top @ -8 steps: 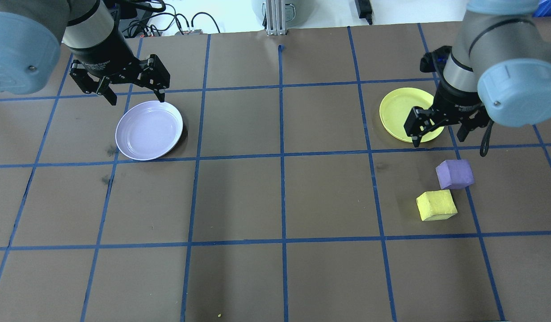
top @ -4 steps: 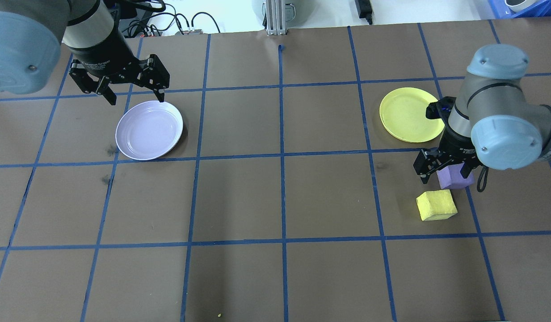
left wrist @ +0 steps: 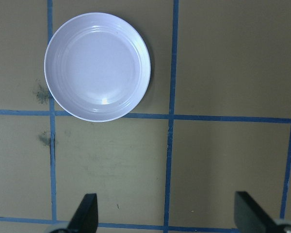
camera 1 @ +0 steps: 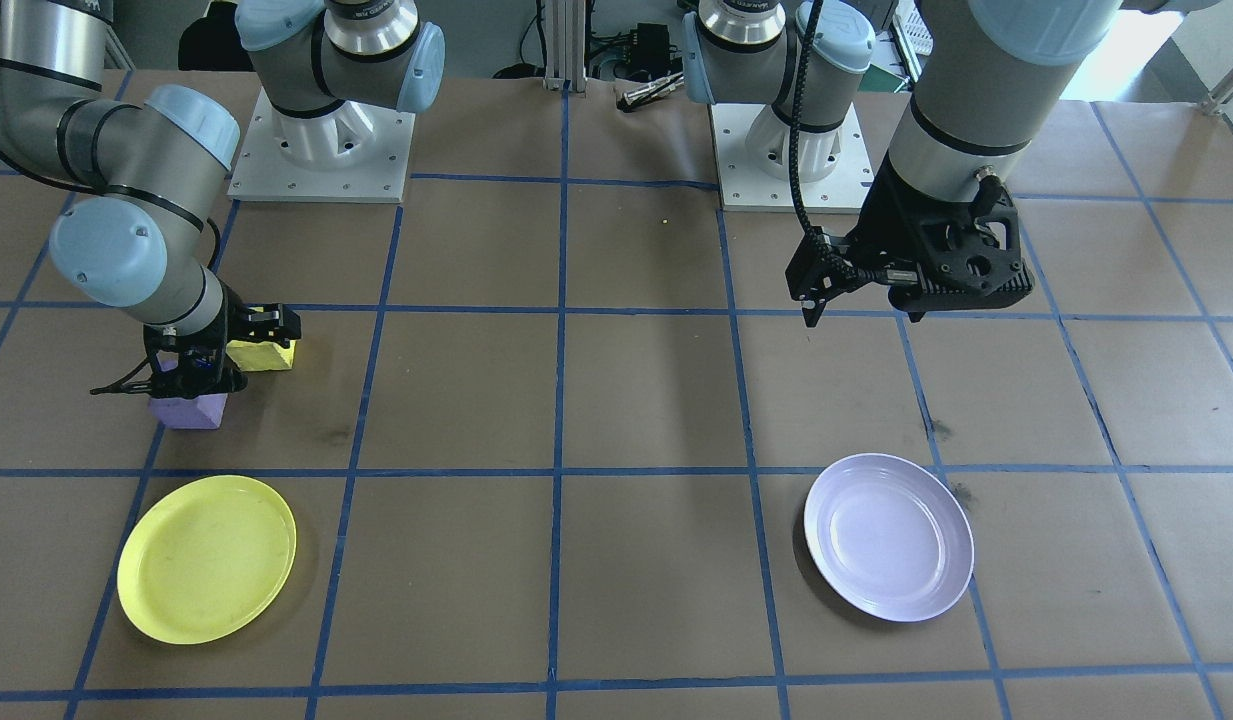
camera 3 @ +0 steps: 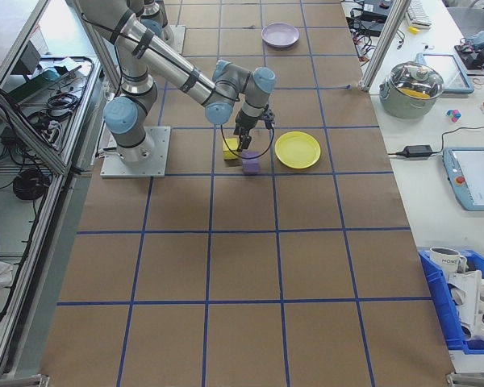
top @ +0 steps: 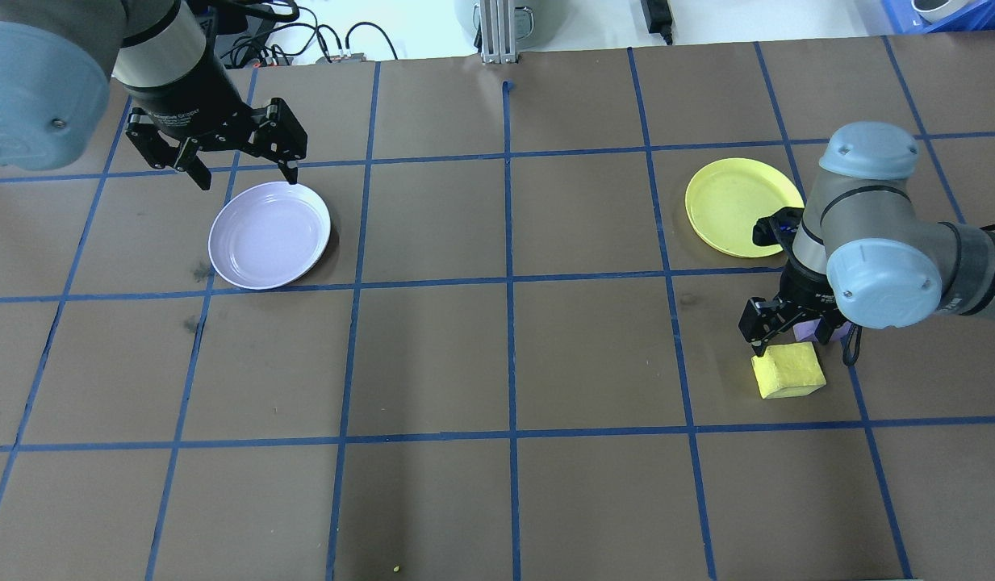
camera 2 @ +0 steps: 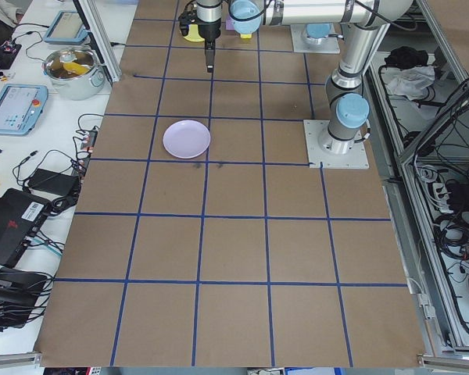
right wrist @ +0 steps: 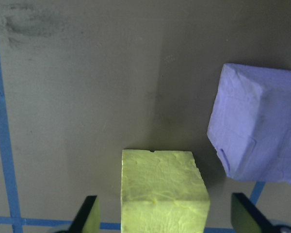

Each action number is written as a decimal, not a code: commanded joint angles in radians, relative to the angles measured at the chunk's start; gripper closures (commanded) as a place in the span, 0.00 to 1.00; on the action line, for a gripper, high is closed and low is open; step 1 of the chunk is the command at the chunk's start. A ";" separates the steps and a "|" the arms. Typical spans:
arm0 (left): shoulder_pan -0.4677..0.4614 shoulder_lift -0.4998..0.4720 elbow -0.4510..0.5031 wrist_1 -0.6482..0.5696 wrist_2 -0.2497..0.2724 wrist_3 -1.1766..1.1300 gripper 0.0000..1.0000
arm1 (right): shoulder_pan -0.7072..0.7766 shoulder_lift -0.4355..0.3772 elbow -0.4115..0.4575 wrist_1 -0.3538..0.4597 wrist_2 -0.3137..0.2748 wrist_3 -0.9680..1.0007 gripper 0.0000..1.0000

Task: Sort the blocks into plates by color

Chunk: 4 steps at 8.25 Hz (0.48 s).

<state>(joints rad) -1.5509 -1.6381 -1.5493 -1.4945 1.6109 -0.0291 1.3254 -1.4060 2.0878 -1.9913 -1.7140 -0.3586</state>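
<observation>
The yellow block (top: 788, 371) and the purple block (camera 1: 188, 410) sit close together on the brown table, below the yellow plate (top: 735, 206). My right gripper (top: 796, 339) hangs open low over them and hides most of the purple block from overhead. In the right wrist view the yellow block (right wrist: 162, 189) lies between the open fingers, untouched, with the purple block (right wrist: 254, 131) off to the right. The lavender plate (top: 269, 234) holds nothing. My left gripper (top: 247, 173) is open above that plate's far rim, with nothing between its fingers. The yellow plate also holds nothing.
Blue tape lines (top: 509, 282) divide the brown table cover into squares. Cables (top: 319, 36) and a metal post (top: 497, 32) lie beyond the far edge. The arm bases (camera 1: 321, 150) stand on white mounting plates at the robot's side.
My right arm has swung from over the yellow plate toward me and down, ending over the two blocks. The left arm, both plates and both blocks stayed put.
</observation>
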 commanded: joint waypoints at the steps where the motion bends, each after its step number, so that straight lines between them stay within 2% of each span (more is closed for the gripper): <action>1: 0.000 0.000 0.000 0.000 0.003 0.000 0.00 | 0.000 0.034 0.029 -0.006 -0.003 0.000 0.17; 3: 0.000 0.000 0.000 0.000 0.003 0.000 0.00 | 0.000 0.053 0.031 -0.001 -0.001 0.006 0.38; 4: 0.000 0.000 0.000 0.000 0.004 0.000 0.00 | 0.000 0.053 0.028 0.002 -0.001 0.009 0.39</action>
<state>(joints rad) -1.5509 -1.6383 -1.5493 -1.4941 1.6137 -0.0292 1.3254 -1.3598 2.1161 -1.9950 -1.7154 -0.3546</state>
